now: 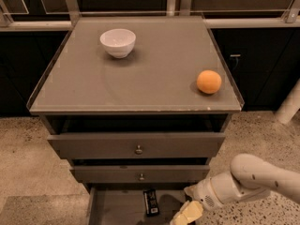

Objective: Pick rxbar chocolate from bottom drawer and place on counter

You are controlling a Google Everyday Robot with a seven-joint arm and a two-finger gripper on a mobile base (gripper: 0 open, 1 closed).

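The rxbar chocolate (151, 202), a small flat black bar, lies on the floor of the open bottom drawer (117, 210) near its back. My gripper (186, 214) hangs over the drawer's right part, a little to the right of the bar and apart from it. The white arm reaches in from the lower right. The counter (154, 74) is the grey glossy top above the drawers.
A white bowl (117, 42) stands at the counter's back left. An orange (208, 81) sits near its right edge. Two wider drawers with round knobs (138, 149) are slightly pulled out above the bottom drawer. Speckled floor lies on both sides.
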